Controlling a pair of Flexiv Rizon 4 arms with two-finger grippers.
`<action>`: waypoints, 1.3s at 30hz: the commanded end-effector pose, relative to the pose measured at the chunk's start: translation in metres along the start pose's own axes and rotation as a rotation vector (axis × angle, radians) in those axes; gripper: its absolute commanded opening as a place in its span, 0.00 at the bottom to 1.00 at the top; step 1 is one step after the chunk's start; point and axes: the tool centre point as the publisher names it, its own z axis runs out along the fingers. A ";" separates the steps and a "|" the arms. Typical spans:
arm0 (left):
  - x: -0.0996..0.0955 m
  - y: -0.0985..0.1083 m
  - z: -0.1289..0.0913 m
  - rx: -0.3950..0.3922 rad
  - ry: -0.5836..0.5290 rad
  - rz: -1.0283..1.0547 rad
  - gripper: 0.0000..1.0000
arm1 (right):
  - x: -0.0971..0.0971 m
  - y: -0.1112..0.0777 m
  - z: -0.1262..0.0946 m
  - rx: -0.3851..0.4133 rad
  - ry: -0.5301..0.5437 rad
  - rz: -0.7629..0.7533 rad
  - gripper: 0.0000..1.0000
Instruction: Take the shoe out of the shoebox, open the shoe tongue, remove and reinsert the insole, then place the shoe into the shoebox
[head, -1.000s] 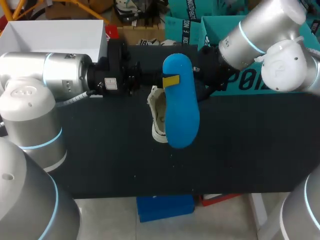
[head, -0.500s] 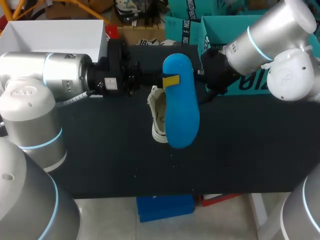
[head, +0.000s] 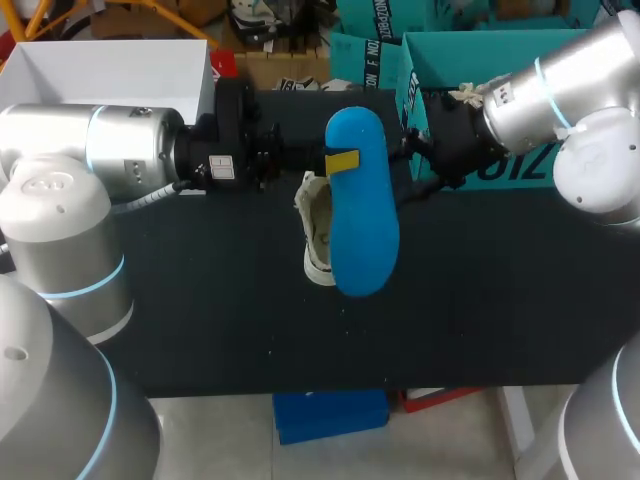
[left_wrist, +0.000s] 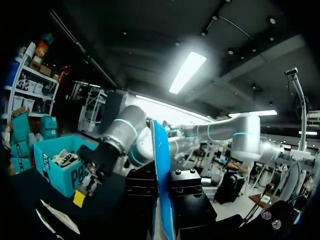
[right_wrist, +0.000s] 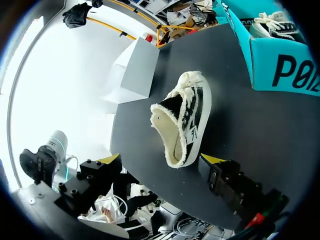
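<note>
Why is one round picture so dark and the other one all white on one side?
Left wrist view: mostly dim, with one ceiling lamp glaring above the insole, which is held edge-on. Right wrist view: glare whitens one side beyond the table, but the shoe is well lit. Head view: even light, no glare.

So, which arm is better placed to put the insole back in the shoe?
Left. The left gripper is shut on the insole, held over the shoe on the table. The right gripper is open, empty and apart from the shoe; it could perhaps steady it.
</note>
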 end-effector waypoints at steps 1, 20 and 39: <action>0.001 0.001 0.002 0.003 -0.007 0.001 0.00 | -0.001 0.001 -0.005 -0.004 0.106 0.001 1.00; 0.001 0.001 0.002 0.003 -0.007 0.001 0.00 | -0.001 0.007 -0.019 -0.045 0.380 0.086 1.00; 0.001 0.001 0.002 0.003 -0.007 0.001 0.00 | -0.001 0.016 -0.030 -0.135 0.567 0.109 1.00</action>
